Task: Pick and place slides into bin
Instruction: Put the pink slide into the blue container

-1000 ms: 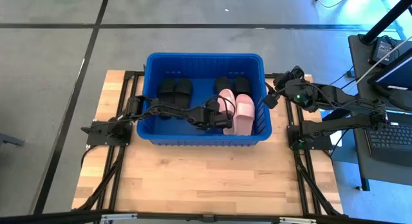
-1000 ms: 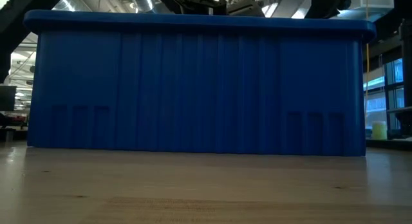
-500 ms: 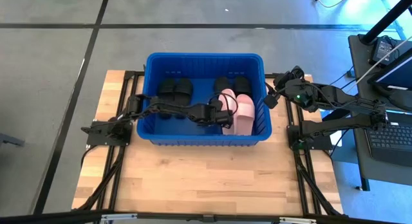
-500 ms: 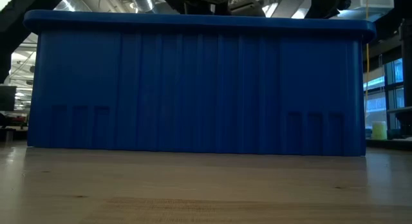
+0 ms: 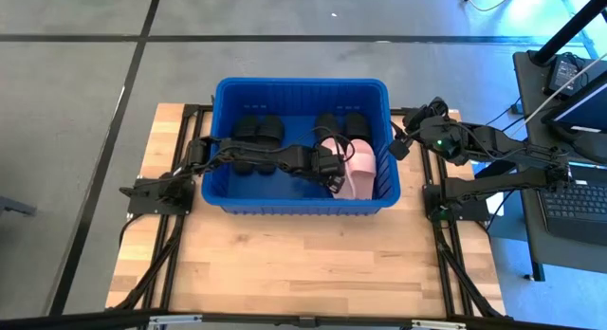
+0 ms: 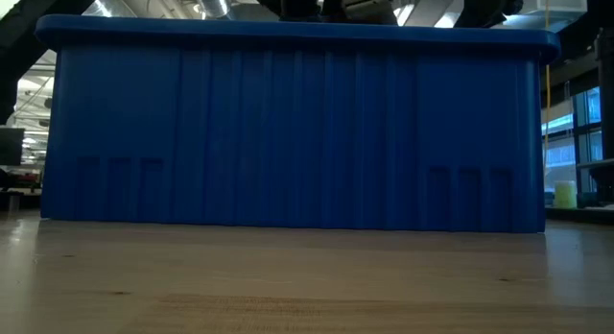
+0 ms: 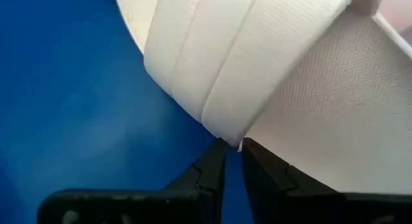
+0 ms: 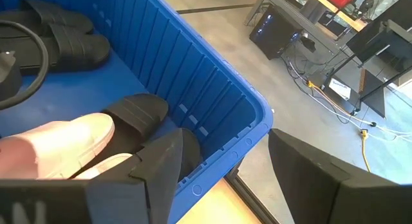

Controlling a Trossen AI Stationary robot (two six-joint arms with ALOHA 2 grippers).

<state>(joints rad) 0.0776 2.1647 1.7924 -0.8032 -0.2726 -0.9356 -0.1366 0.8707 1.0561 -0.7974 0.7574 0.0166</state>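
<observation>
The left gripper (image 5: 334, 171) is down inside the bin (image 5: 228, 91), and its two fingers (image 7: 209, 169) are pinched almost together on the edge of a pale pink slide (image 7: 283, 76), as far as I can tell from so close. That slide (image 5: 358, 167) lies at the right end of the bin, right beside the other pale one. Two black slides (image 5: 258, 129) sit at the far left and two more black ones (image 5: 341, 123) at the far right. The right gripper (image 5: 400, 140) waits just outside the bin's right wall with its fingers spread wide and nothing in them. The grip is only on a thin edge, so the slide could slip out or flip over if the arm pulls away fast. The bin stands on a light wooden table (image 5: 285, 254), and around it is a grey floor, with a desk and laptop (image 5: 579, 202) to the right.
</observation>
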